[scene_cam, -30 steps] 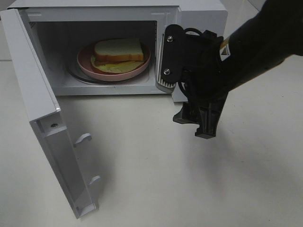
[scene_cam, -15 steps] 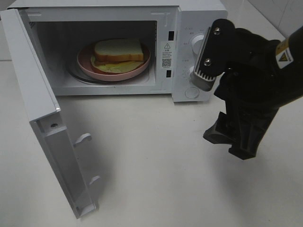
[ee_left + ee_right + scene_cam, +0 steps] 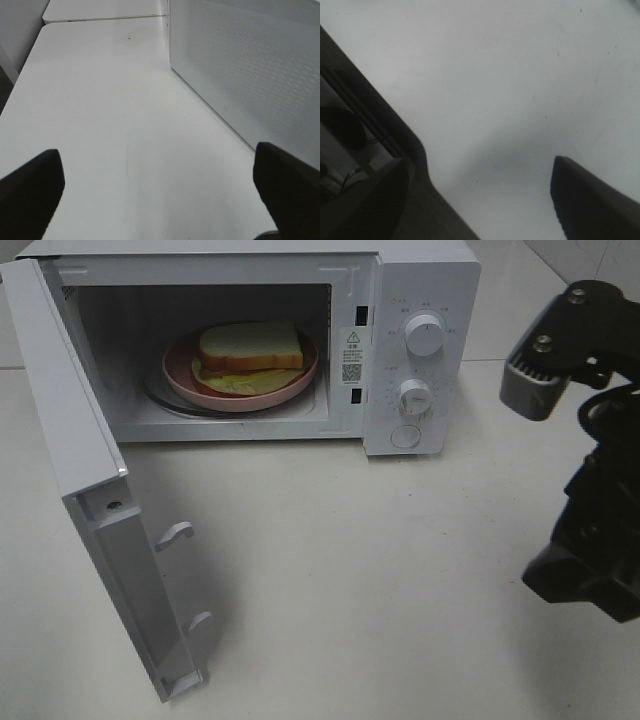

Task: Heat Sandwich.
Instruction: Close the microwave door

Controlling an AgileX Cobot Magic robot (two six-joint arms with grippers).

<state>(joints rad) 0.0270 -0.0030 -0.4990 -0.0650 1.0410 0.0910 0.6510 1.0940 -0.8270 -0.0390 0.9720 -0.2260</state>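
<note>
1. High camera: the sandwich [image 3: 250, 348] lies inside the open microwave [image 3: 420, 280], on a round pink plate [image 3: 180, 380] that is wider than it. It is square white bread with a pale crust. Yellow-green leaf pokes out beneath the top slice, and a thin reddish-brown layer shows at its left edge. The door [image 3: 70, 440] swings out to the left. My right arm [image 3: 595, 520] stands at the right edge, cut off by the frame, and I cannot read its jaws from here.
2. Left wrist camera: my left gripper [image 3: 160, 195] holds its fingers wide apart over the white table [image 3: 125, 125], with nothing between them. Only the dark, blurred tips show. The microwave's perforated wall runs alongside. The sandwich is hidden.
3. Right wrist camera: my right gripper [image 3: 480, 200] is spread too, with only table between its fingers. The picture is soft, and I cannot make out a dark shape at one side.
</note>
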